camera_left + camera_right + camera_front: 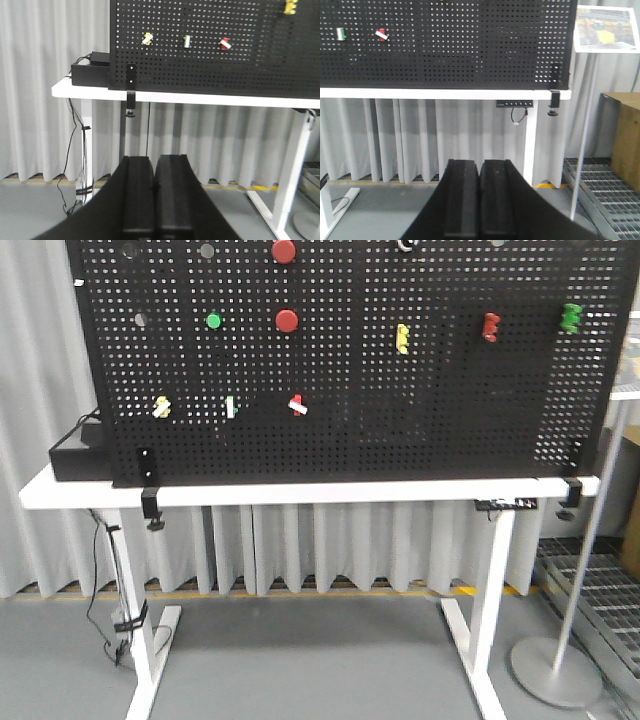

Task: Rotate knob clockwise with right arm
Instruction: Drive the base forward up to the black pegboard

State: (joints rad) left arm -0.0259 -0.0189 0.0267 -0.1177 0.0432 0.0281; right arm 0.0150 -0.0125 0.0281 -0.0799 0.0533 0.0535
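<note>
Knob [287, 320]: round, red, on perforated black pegboard [450, 400]. We see left end effector [155, 200] and right end effector [480, 200] clenched, level.

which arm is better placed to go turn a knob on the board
Left, probably. The left tool faces the pegboard's left end, the side carrying the round red knobs and round green knob. The right tool faces the right end. Both are shut, short of the board.
</note>
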